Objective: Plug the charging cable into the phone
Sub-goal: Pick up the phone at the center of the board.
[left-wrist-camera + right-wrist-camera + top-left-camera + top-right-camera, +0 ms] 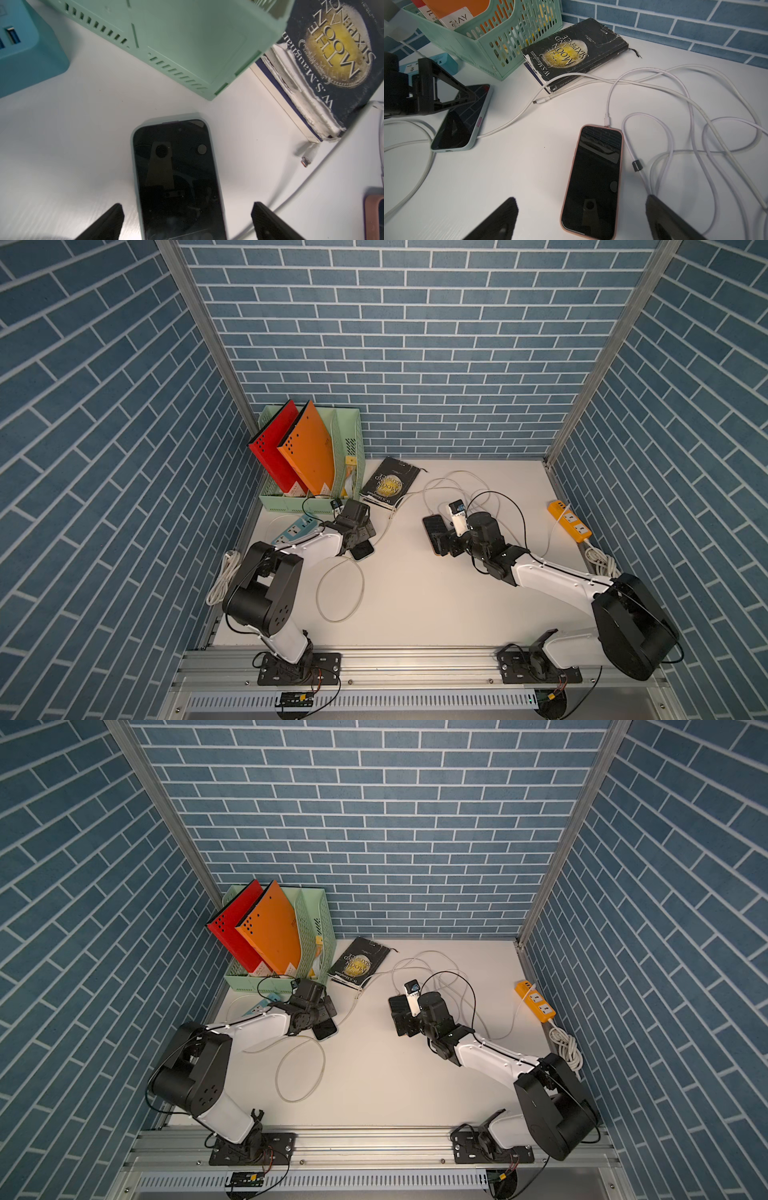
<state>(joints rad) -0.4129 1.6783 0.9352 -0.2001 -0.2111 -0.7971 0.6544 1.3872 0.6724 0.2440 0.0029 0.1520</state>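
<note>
Pale-blue-cased phone (176, 176) lies flat at the left, between the wide-spread jaws of the left gripper (187, 205), neither finger touching it. A loose white cable plug (540, 101) lies beside the book (575, 54). Rightward, the right gripper (582, 198) gapes over a pink-cased phone (596, 176), with a cable (607, 119) seated in its far end.

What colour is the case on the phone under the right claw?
The phone has a pink case; the right wrist view shows it best.
</note>
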